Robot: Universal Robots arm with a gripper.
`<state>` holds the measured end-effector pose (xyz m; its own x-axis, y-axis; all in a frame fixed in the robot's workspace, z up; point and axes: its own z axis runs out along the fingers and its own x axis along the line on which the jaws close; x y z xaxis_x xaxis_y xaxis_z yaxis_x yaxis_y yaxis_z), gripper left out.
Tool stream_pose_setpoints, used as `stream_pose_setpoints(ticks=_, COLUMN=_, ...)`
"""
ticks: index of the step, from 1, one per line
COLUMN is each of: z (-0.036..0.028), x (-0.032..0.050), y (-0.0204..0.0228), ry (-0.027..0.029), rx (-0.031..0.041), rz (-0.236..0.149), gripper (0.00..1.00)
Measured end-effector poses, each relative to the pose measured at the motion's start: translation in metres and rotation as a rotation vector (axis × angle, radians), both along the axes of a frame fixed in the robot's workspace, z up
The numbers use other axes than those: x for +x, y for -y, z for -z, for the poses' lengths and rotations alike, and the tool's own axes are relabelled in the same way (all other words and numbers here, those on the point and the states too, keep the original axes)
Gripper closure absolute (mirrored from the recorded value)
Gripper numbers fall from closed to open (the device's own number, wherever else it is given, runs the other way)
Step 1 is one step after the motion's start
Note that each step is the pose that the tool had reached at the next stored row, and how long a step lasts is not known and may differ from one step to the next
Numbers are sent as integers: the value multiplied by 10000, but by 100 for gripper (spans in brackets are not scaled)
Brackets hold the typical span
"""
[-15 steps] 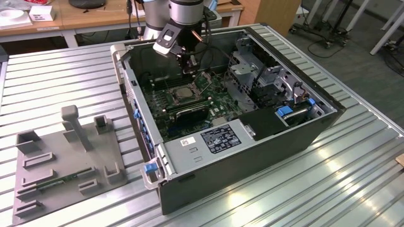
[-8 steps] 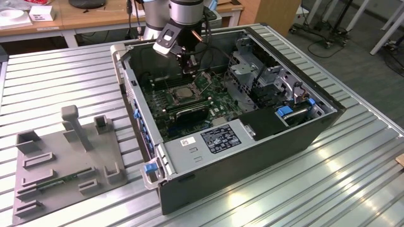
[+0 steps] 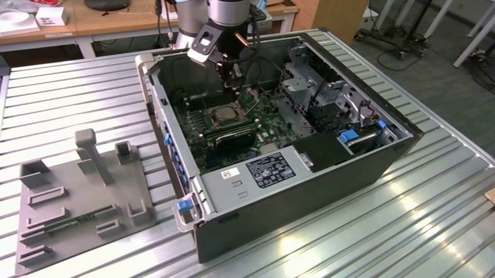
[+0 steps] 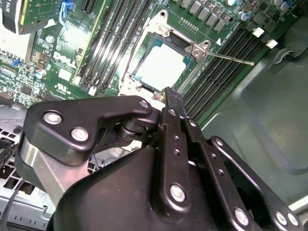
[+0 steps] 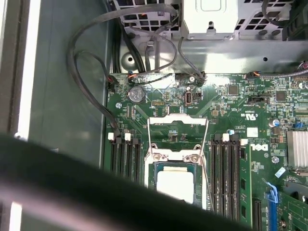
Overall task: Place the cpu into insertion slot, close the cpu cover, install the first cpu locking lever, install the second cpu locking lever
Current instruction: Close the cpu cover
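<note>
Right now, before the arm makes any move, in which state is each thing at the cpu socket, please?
cpu, lying flat in the socket, face up.
cpu cover, open, tilted back from the cpu.
locking lever, unlatched, pointing away from the socket.
gripper, hovering above the motherboard, apart from the cpu.
computer case, lying on its side, side panel off.
</note>
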<state>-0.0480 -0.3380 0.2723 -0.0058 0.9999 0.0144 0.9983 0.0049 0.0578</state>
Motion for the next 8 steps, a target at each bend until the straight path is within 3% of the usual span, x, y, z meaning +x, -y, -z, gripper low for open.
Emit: stream_pose_setpoints(ticks=8, z=-5, x=0, y=0, ry=1, rx=1, rz=0, gripper=89)
